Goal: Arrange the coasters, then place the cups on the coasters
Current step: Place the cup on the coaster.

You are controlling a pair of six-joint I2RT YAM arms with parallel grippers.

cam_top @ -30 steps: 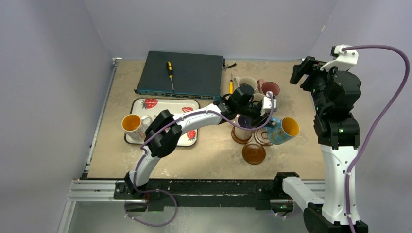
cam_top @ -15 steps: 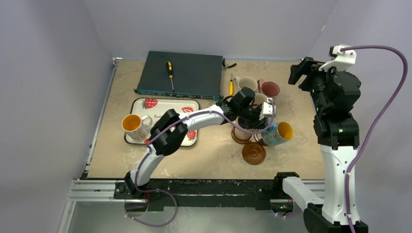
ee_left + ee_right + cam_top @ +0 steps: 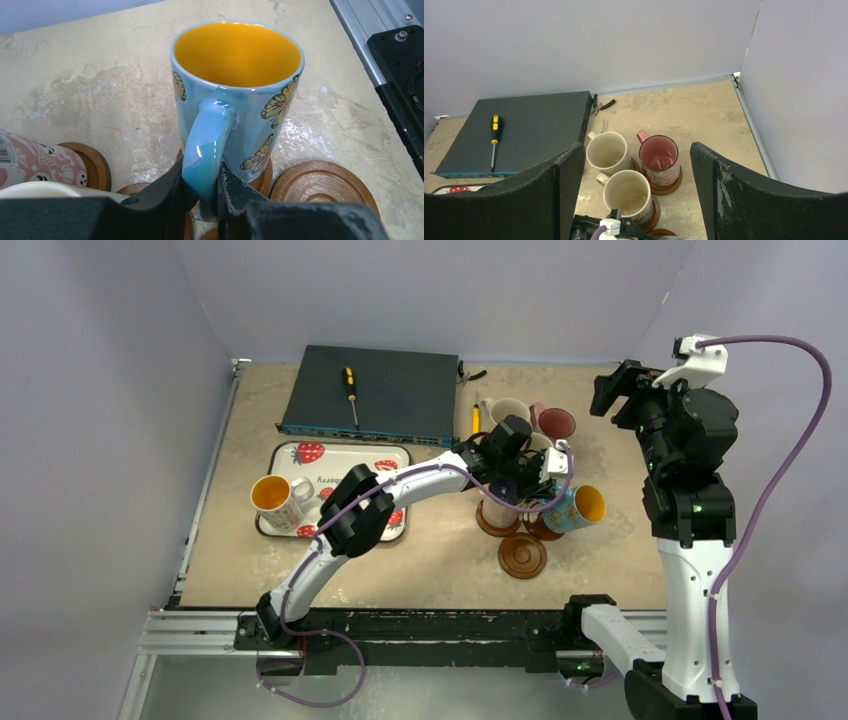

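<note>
Both the left arm (image 3: 410, 478) and the right arm (image 3: 692, 575) have white shell links and bulky black joints. Purple cables (image 3: 765, 339) run along each. Small green lights glow on the right arm. The right gripper (image 3: 635, 150) has broad matte-black fingers (image 3: 744, 200) with scuffed edges.

The left arm (image 3: 400, 485) stretches forward and to the right, with the left gripper (image 3: 200, 185) low and its jaws clamped on a mug (image 3: 235, 75) handle. The right arm (image 3: 690, 540) stands upright, with the right gripper (image 3: 636, 155) raised high, jaws wide apart and empty.
</note>
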